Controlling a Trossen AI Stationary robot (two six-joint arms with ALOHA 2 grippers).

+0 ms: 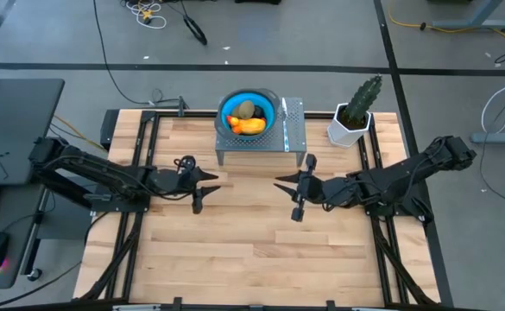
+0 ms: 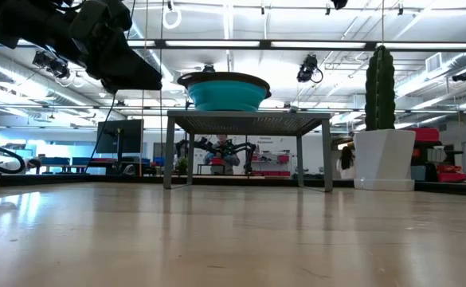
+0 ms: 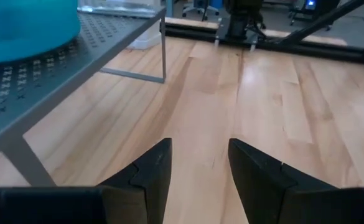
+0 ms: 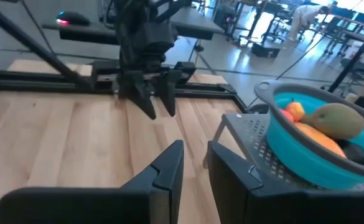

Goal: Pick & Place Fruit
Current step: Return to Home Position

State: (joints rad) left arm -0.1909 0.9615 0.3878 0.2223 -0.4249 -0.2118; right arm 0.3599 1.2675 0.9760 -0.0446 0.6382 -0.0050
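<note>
High view
- Table: a wooden table (image 1: 252, 250) with both arms held well above it, one from each side.
- Shelf: a grey metal shelf (image 1: 293, 138) stands at the middle of the far edge.
- Fruit: the yellow-orange oblong (image 1: 250, 126) and an olive-brown oval (image 1: 246, 109) lie inside the blue bowl (image 1: 224, 111), which stands on the shelf.
- Stick tool: the white-and-blue stick (image 1: 285, 117) lies on the shelf just beside the bowl.
- Cactus: the green cactus (image 1: 364, 93) in its white pot stands beside the shelf.
- Left gripper (image 1: 211, 178): in front of the shelf, empty, pointing to the right gripper (image 1: 282, 185).

Low view
- Bowl (image 2: 225, 94): on top of the shelf (image 2: 248, 119); the fruit is hidden by its wall.
- Left arm (image 2: 81, 36): dark, above the table; its fingers cannot be told here.

Left wrist view
- Left gripper (image 3: 200, 168): the two fingers are spread, nothing between them, only bare table (image 3: 275, 106).
- Shelf (image 3: 63, 74): near, with the bowl (image 3: 26, 28) on it.

Right wrist view
- Right gripper (image 4: 195, 165): fingers apart with a narrow gap, holding nothing.
- Fruit: the oblong (image 4: 315, 140), the oval (image 4: 338, 119), a small orange-red ball (image 4: 290, 112) and a dark ball (image 4: 356, 152) rest in the bowl (image 4: 294, 165).
</note>
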